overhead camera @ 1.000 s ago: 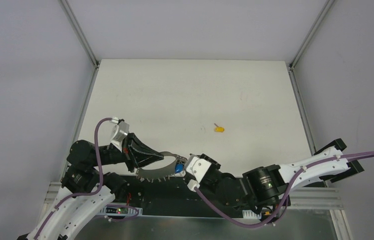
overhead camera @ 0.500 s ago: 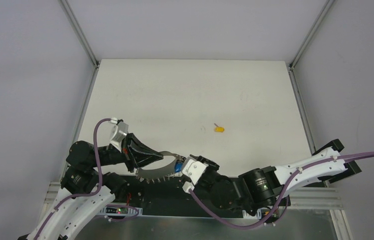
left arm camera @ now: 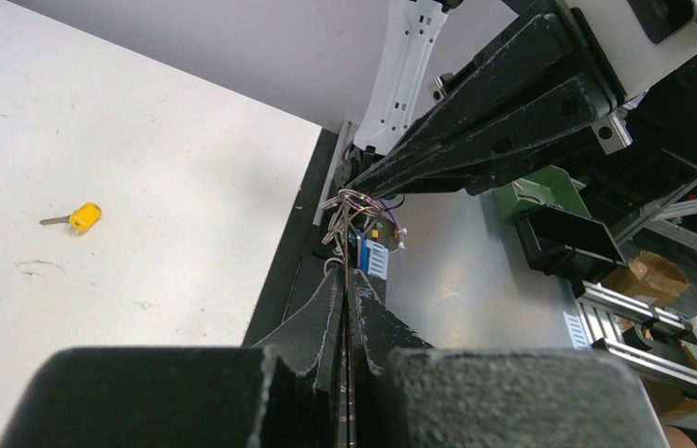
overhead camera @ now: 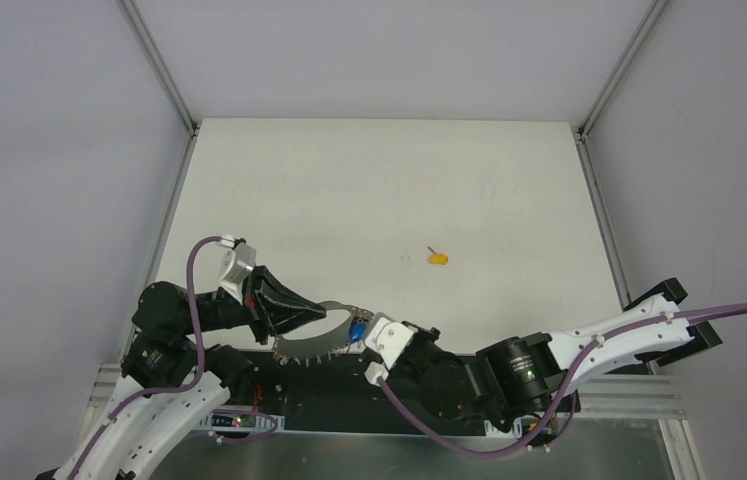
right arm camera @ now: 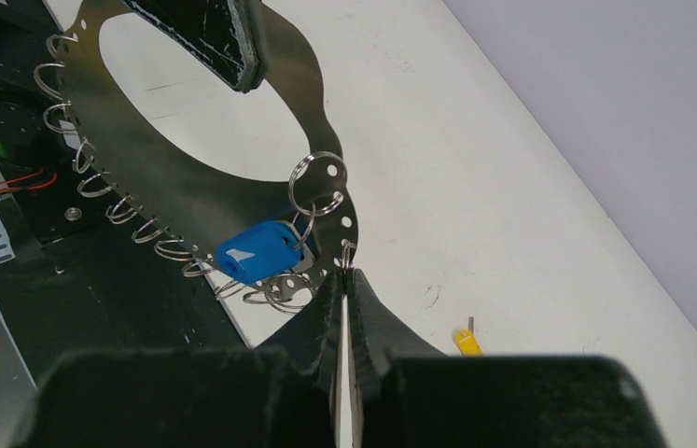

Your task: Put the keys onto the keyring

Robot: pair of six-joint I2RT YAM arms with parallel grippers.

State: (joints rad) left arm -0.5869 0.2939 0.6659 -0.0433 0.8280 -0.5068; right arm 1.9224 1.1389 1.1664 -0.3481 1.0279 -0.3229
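two robot arms work a keyring (right arm camera: 153, 201) at the near edge of a white table (overhead camera: 369, 190). the left gripper (overhead camera: 323, 311) is clamped shut on the wide, flat metal loop, holding it off the table with the thin band caught edge-on between its fingers (left arm camera: 312, 317). from the other side, the right gripper (right arm camera: 344, 280) has its fingers drawn almost together onto the loop's rim, beside a row of small holes. a blue-headed key (right arm camera: 256, 254) hangs from a split ring (right arm camera: 317, 183) threaded through the band, just beside the right fingertips, with a few more silver rings bunched beneath it. a line of small wire rings (right arm camera: 92, 182) runs along the loop's outer edge. a yellow-headed key (overhead camera: 437, 259) lies alone on the table, well apart from both grippers, towards the middle of the surface. the two arms meet with their tips a little apart, the loop between them, over the white table just behind its front edge.
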